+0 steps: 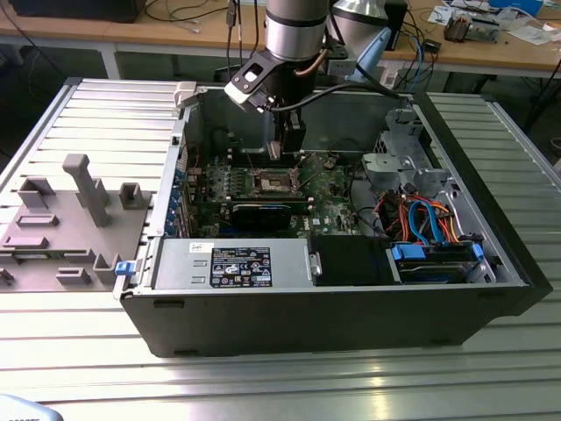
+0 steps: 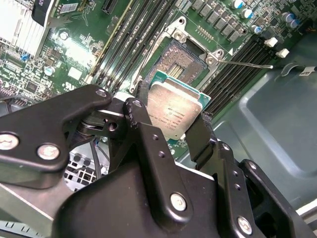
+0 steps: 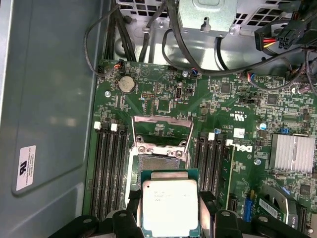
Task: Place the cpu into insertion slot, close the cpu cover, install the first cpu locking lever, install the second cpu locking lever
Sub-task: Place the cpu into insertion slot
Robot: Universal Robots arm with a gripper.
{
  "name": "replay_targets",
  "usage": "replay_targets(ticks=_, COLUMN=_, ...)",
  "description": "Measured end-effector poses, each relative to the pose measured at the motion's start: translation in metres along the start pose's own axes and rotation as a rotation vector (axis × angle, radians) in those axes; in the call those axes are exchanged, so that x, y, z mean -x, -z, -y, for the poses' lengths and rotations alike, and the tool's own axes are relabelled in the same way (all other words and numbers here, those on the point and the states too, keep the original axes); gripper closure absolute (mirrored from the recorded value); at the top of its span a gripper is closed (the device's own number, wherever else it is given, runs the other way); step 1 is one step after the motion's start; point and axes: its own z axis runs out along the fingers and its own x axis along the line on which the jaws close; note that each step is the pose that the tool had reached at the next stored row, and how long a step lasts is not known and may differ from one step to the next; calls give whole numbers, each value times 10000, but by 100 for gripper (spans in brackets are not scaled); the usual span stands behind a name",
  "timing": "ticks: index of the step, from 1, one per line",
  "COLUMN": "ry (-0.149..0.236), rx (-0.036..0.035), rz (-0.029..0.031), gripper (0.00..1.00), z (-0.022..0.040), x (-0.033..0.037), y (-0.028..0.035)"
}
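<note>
Here, a large open black computer case [image 1: 333,307] lies on its side on a slatted metal table [image 1: 263,377]. The green motherboard [image 1: 329,184] is exposed inside the case. Your black two-fingered gripper [image 1: 289,145] reaches down into it from the silver arm [image 1: 298,26].

In the first wrist view, the thin silvery cpu cover [image 3: 161,147] stands raised beyond the insertion slot [image 3: 158,161]. That slot is a square dark socket with a silvery rim, and it lies bare.

The fingers [image 2: 143,129] pinch the cpu [image 2: 174,110] by two opposite edges. The cpu is a small flat square chip with a silver-grey metal top. It hangs over the board just beside the slot, not yet seated.

The metal top faces away from the board. Being square, the chip has no real long axis. In the first wrist view its edges run roughly parallel to the socket rim.

Risks, as judged from here:
- The grip bears only on thin edges, so the chip could slip or tilt.
- If it comes down tilted or off-centre, a corner could catch the rim or damage the socket contacts.
- The raised cover stands near the slot and could be knocked.
</note>
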Motion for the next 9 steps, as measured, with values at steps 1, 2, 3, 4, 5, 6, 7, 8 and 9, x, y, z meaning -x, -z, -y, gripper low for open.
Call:
replay_targets(ticks=1, ry=0, rx=-1, rz=0, gripper=45, z=0, x=0, y=-2)
replay_targets(ticks=2, ry=0, rx=0, rz=1, gripper=45, z=0, x=0, y=-5)
replay_targets(ticks=3, ry=0, rx=0, rz=0, gripper=45, z=0, x=0, y=-9)
replay_targets(ticks=4, ry=0, rx=0, rz=0, gripper=45, z=0, x=0, y=-12)
replay_targets(ticks=5, ry=0, rx=0, rz=0, gripper=45, z=0, x=0, y=-15)
replay_targets(ticks=6, ry=0, rx=0, rz=0, gripper=45, z=0, x=1, y=-18)
replay_targets(ticks=7, ry=0, rx=0, rz=-1, gripper=45, z=0, x=1, y=-21)
replay_targets(ticks=8, ry=0, rx=0, rz=0, gripper=45, z=0, x=1, y=-23)
replay_targets(ticks=9, ry=0, rx=0, rz=0, gripper=45, z=0, x=1, y=-25)
